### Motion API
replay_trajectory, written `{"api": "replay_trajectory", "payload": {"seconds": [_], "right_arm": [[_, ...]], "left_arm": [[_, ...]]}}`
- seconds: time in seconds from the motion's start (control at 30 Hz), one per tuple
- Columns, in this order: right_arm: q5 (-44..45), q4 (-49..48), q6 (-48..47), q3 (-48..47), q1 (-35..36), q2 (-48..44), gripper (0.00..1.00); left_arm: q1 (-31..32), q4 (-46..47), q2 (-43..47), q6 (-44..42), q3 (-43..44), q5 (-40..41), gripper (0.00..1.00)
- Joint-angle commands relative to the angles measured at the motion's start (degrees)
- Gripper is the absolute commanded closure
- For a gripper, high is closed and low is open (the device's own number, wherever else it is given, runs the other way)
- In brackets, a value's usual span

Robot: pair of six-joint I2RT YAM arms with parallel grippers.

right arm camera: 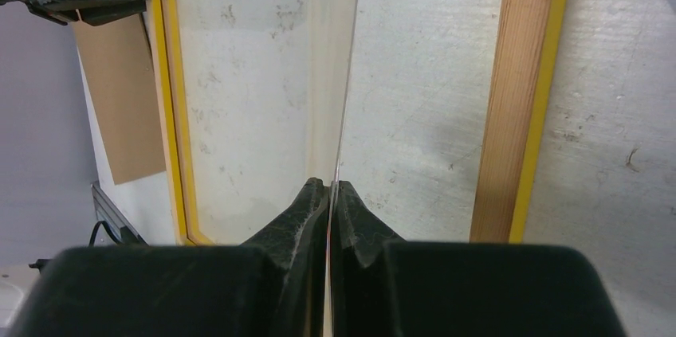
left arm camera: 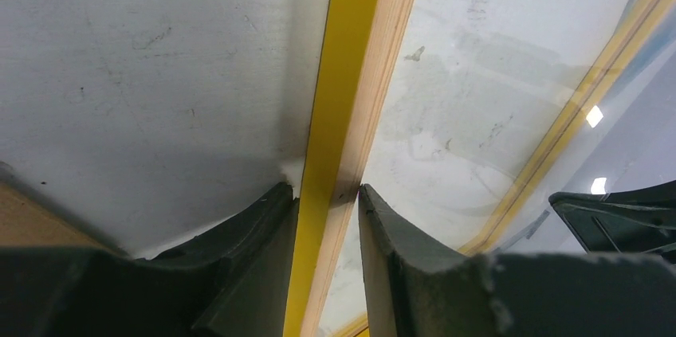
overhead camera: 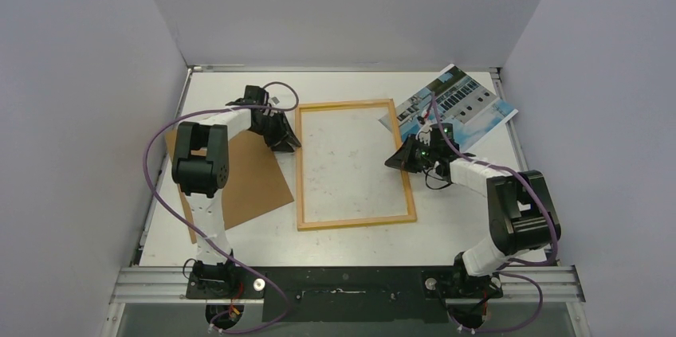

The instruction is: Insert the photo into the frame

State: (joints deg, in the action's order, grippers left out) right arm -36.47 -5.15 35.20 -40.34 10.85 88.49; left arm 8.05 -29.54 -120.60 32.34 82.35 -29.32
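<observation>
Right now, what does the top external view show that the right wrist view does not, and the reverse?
Only the top view: most of the photo, lying at the frame's far right corner, and the frame's whole outline. Only the right wrist view: a thin clear sheet, edge-on, running into the right gripper's shut fingers. Both: the frame, the photo, the brown board, the left gripper and the right gripper.
</observation>
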Motion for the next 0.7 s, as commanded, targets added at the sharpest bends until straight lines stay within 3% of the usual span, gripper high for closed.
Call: {"api": "replay_trajectory", "payload": {"seconds": [0.0,0.67], "right_arm": [[-1.1,2.0,-4.4,-3.7,-0.4,2.1,1.0],[-2.7,1.1,-3.8,-4.9,-0.1,4.3,1.0]], "left_arm": [[0.6,-2.1,-2.2,-2.4,1.9,3.3,0.67],[0.9,-3.0,-3.6,-2.3,2.8,3.5,0.68]]}}
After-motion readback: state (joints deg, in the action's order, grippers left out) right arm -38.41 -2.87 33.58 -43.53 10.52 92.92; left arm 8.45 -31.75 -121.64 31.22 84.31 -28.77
